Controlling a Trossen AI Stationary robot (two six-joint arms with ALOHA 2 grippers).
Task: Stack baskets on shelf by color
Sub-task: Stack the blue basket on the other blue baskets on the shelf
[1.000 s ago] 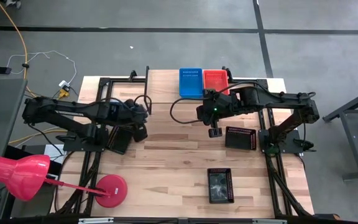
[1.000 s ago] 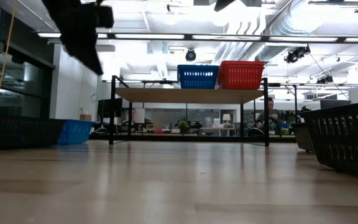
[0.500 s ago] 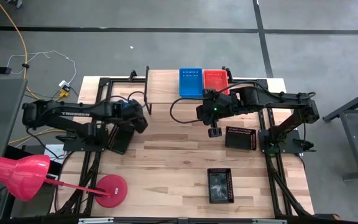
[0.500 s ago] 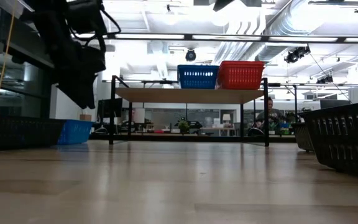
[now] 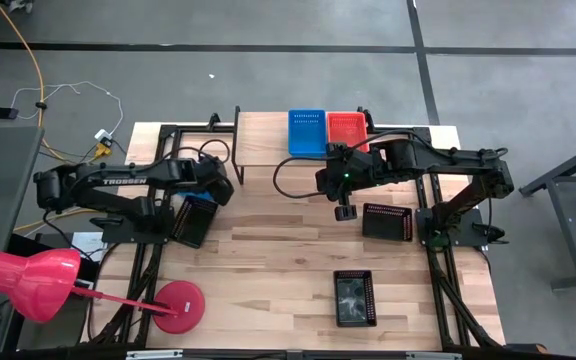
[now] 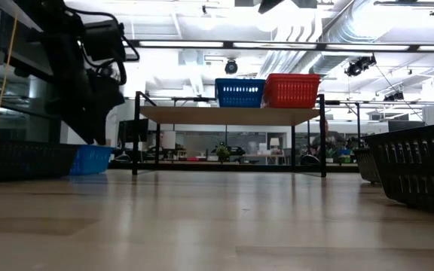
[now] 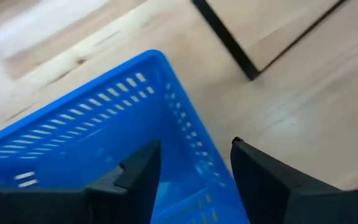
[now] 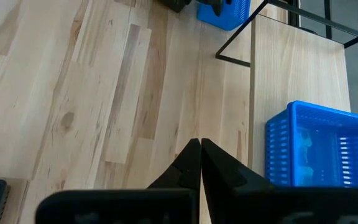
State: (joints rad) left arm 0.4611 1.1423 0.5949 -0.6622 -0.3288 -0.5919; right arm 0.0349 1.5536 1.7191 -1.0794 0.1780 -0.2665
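Observation:
A blue basket sits on the table by the shelf's left leg; it also shows in the high view and the low view. My left gripper is open just above it, one finger over its inside and one outside its side wall. It also shows in the high view. The shelf carries a blue basket and a red basket. My right gripper is shut and empty, above the table in front of the shelf.
A black basket lies beside the blue one at the left. Two more black baskets lie at the right and near the front. A pink lamp with a round base stands at the front left. Bare wood lies mid-table.
My left gripper has come down from high above the table toward the blue basket by the shelf's left leg, shifting a little toward the table's left edge. It now stands just over the basket's wall.

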